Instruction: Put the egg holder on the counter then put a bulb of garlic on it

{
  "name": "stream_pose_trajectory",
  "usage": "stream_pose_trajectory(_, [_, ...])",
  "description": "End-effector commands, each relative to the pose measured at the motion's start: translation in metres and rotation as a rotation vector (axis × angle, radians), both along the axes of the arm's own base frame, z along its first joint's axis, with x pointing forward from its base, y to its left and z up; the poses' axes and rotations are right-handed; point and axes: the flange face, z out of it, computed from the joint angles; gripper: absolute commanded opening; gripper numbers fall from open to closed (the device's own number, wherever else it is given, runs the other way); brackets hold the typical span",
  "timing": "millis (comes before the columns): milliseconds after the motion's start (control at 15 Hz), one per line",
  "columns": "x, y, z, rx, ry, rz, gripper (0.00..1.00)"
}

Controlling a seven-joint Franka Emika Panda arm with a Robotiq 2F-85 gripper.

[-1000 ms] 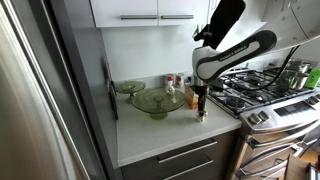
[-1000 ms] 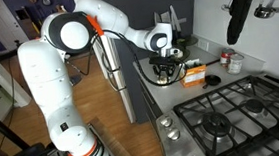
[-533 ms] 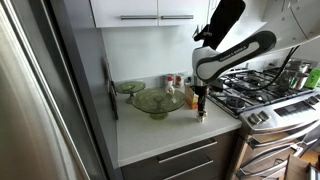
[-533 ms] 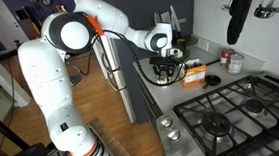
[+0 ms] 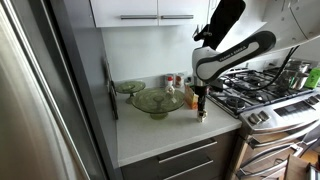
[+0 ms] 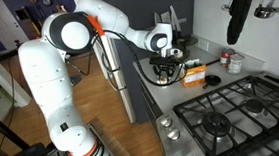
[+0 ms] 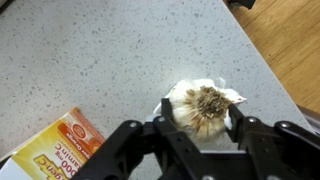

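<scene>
Garlic bulb (image 7: 205, 103) sits in the middle of the wrist view, root end up, between the two dark fingers of the gripper (image 7: 201, 122). The jaws are narrowed to the width of the bulb, and a pad seems to press on each side, so I judge that the gripper has hold of it. A pale whitish rim shows around and under the bulb. I take this to be the egg holder (image 7: 236, 97), standing on the speckled grey counter (image 7: 100, 50). Whether the bulb already bears on the holder or hangs just above it cannot be told. The corner of an orange box (image 7: 62, 150) lies near, at the lower left.

In an exterior view the arm reaches straight down, and the gripper (image 5: 201, 102) is low over the counter (image 5: 150, 135), between the green glass bowl (image 5: 157, 100) and the gas stove (image 5: 262, 92). A small pale shape shows under it, too small to make out.

In an exterior view the gripper (image 6: 167, 64) is down close beside the orange box (image 6: 193, 77); a small pale shape shows under the jaws there.

The holder looks already set down, so the step in hand is seating the garlic. The next move calls for a gentle opening of the jaws and a straight lift, so that the light holder is not tipped or dragged.
</scene>
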Motion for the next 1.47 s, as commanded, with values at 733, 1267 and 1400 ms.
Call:
stream_pose_trajectory(733, [0.001,-0.008,-0.005,0.003,-0.008,-0.024,1.00])
stream_pose_trajectory(1267, [-0.010,-0.013,0.030,0.052,-0.030,-0.060,1.00])
stream_pose_trajectory(1400, [-0.021,-0.016,0.052,0.071,-0.051,-0.092,1.00])
